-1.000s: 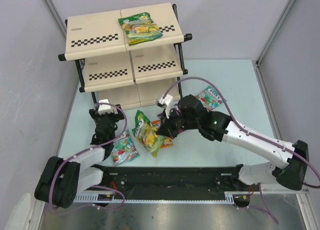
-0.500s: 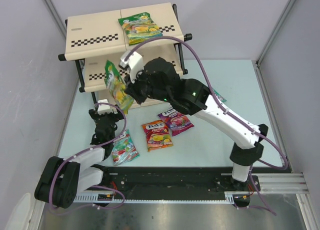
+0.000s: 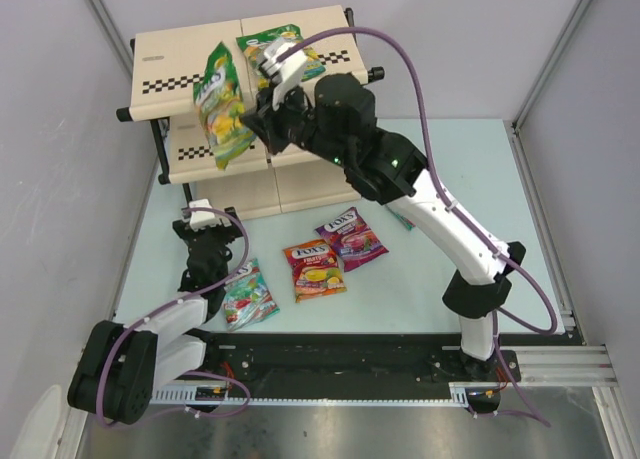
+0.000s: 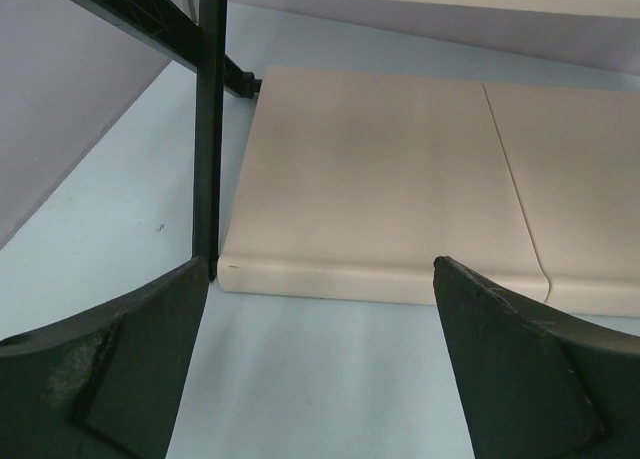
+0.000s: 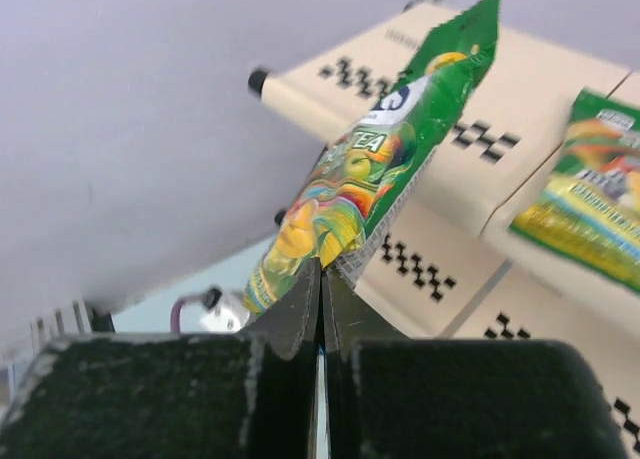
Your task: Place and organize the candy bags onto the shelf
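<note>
My right gripper (image 3: 252, 119) (image 5: 322, 279) is shut on the lower edge of a green-yellow candy bag (image 3: 220, 104) (image 5: 370, 169). It holds the bag upright in the air, in front of the left half of the shelf's (image 3: 185, 59) top tier. A second green-yellow bag (image 3: 280, 59) (image 5: 590, 199) lies flat on the top tier's right half. A red-orange bag (image 3: 313, 269), a purple-pink bag (image 3: 351, 237) and a teal bag (image 3: 248, 297) lie on the table. My left gripper (image 3: 207, 237) (image 4: 320, 359) is open and empty, low over the table, facing the bottom tier (image 4: 380, 179).
The shelf's black frame post (image 4: 208, 129) stands just ahead-left of my left gripper. The right arm (image 3: 440, 219) stretches across the table's middle and covers most of another teal bag (image 3: 404, 221). Grey walls close in both sides.
My right arm lifted the green-yellow bag off the table and carried it up and away, to the shelf's top tier on the left. The left arm has not moved.
</note>
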